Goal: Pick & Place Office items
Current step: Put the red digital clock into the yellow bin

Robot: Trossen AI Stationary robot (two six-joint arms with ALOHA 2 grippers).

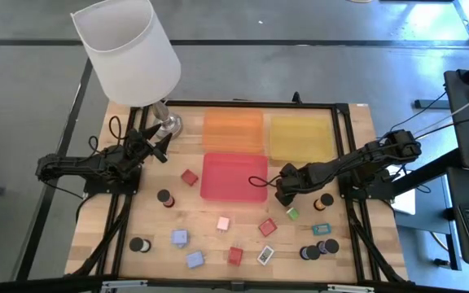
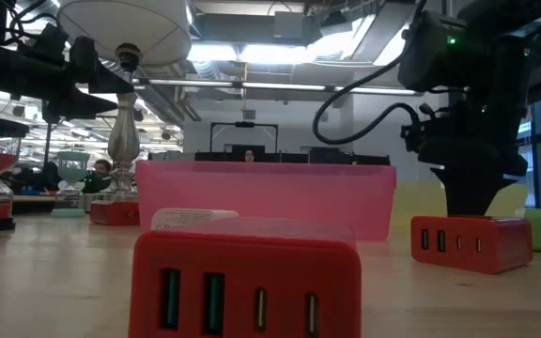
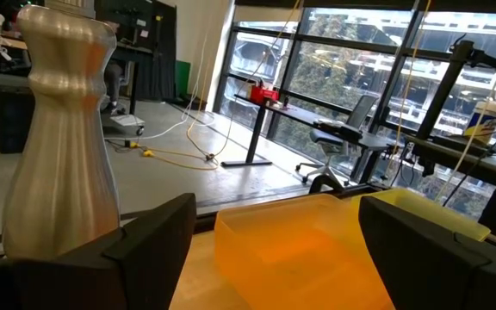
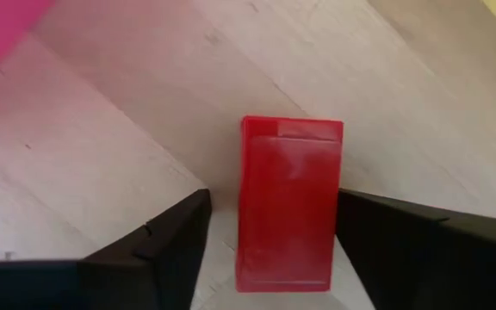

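At the left of the high view, the left gripper (image 1: 155,146) hangs with its fingers spread and nothing between them, just beside the lamp (image 1: 129,49) base at the table's upper left. Ahead of it lie the orange tray (image 1: 233,129) and yellow tray (image 1: 301,136). The red tray (image 1: 234,176) sits mid-table. At its right edge the right gripper (image 1: 284,195) is lowered over a red block (image 4: 288,202); the dark fingers flank it on the wood, and whether they press it cannot be told. The remaining office items (image 1: 234,236) lie scattered across the lower part of the table, black cylinders (image 1: 164,197) and a green block (image 1: 292,214) among them.
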